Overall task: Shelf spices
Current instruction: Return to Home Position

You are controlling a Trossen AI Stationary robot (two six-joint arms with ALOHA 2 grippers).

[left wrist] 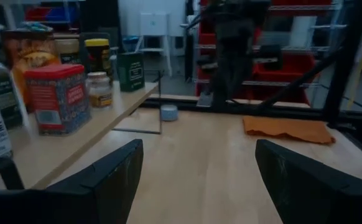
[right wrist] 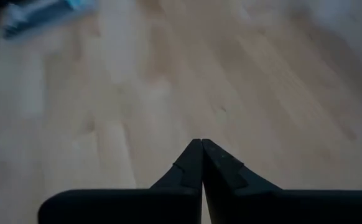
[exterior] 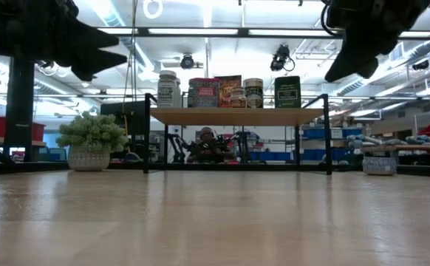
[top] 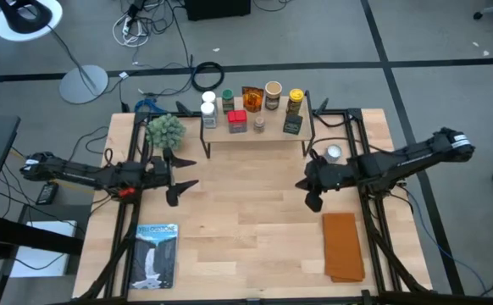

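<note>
Along the tabletop's (top: 255, 237) far edge the spices (top: 252, 97) stand on the shelf (top: 268, 135), all but a small tin still on the tabletop (shelving looks unfinished), so the left gripper (top: 191, 172), spread wide, and the right gripper (top: 306, 182), pinched closed, both empty, should not retract home yet.

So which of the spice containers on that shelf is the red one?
The boxy red tin, in the shelf's row nearer the arms, between a white-capped jar and a small jar. It alone has red sides and lid.
</note>
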